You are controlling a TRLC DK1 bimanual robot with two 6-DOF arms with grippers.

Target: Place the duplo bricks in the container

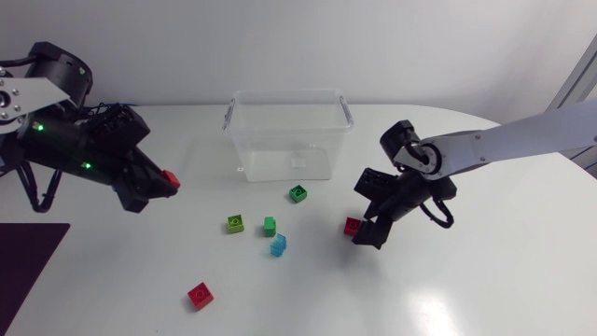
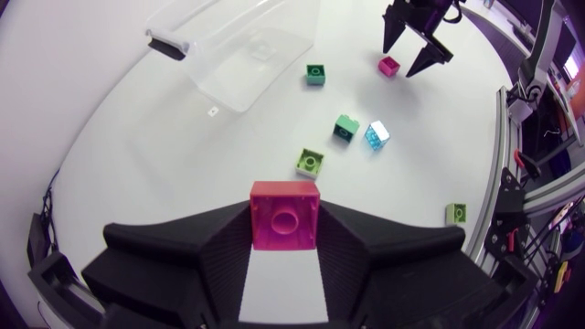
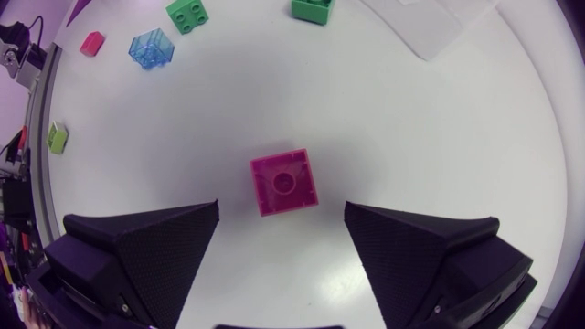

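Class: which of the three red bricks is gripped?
The red brick clamped in the left gripper; the other two lie loose on the table.

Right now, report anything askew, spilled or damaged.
Nothing stands out. The container stands upright, loose bricks lie scattered on the table, the left gripper is shut on a red brick, and the right gripper is open over a second red brick.

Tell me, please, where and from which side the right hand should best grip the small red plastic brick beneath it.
Grip two opposite flat side walls of the small red plastic brick, coming straight down. It lies upside down on the white table, clear of neighbours, between the open fingers of the right hand; a slight wrist turn would probably square them to it.
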